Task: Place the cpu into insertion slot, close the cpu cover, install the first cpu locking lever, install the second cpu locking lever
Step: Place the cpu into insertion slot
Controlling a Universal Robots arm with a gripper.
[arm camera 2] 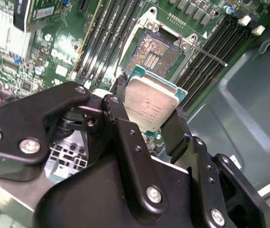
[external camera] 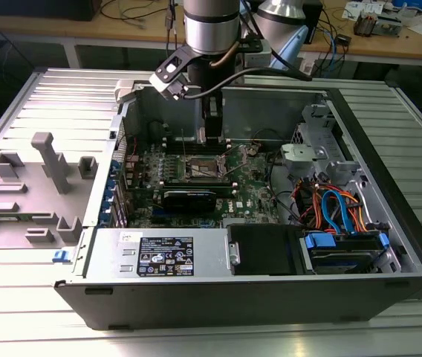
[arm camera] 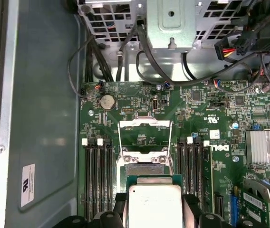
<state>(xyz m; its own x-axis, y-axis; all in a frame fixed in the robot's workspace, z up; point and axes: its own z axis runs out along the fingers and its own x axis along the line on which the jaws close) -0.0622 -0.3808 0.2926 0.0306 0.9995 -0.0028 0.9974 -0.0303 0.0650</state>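
Note:
My gripper [arm camera 2: 148, 105] is shut on the cpu [arm camera 2: 155, 100], a small silver-topped square chip on a green base, clamped by its edges between two black fingers [arm camera 2: 175, 130]. The chip hangs tilted a little above the insertion slot [arm camera 2: 155, 53], whose dark pin field lies bare. In the first wrist view the cpu [arm camera: 154, 205] sits just short of the insertion slot [arm camera: 142, 167], and the cpu cover [arm camera: 144, 124] is swung open beyond it. A thin locking lever [arm camera 2: 212, 56] sticks out beside the socket. In the exterior view the gripper [external camera: 212, 140] reaches down into the case over the motherboard [external camera: 252, 195].
Long black memory slots [arm camera: 97, 175] flank the socket on both sides. A black graphics card [external camera: 189, 199], the power supply [external camera: 163, 255], bundled cables [external camera: 333, 208] and the drive cage [arm camera: 170, 21] crowd the open case. A grey plastic fixture [external camera: 47, 167] lies on the table at the exterior view's left.

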